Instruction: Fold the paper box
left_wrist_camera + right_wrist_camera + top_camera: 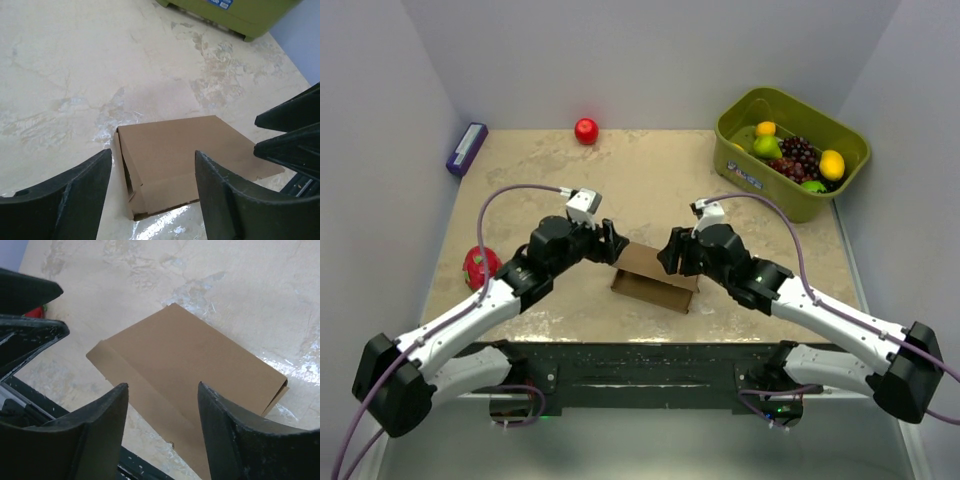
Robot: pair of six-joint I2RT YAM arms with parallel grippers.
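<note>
The plain brown paper box (652, 279) lies near the table's front edge between my two arms, its lid partly raised and its front wall facing the near edge. In the left wrist view the paper box (190, 155) shows a small gap at its left corner. My left gripper (613, 244) is open and empty, just left of and above the box. My right gripper (669, 252) is open and empty, just right of and above it. In the right wrist view the paper box (185, 370) lies below the open fingers (227, 435).
An olive-green bin (790, 150) of fruit stands at the back right. A red apple (586, 130) sits at the back centre, a purple box (467, 148) at the back left, and a red fruit (478, 265) at the left edge beside my left arm.
</note>
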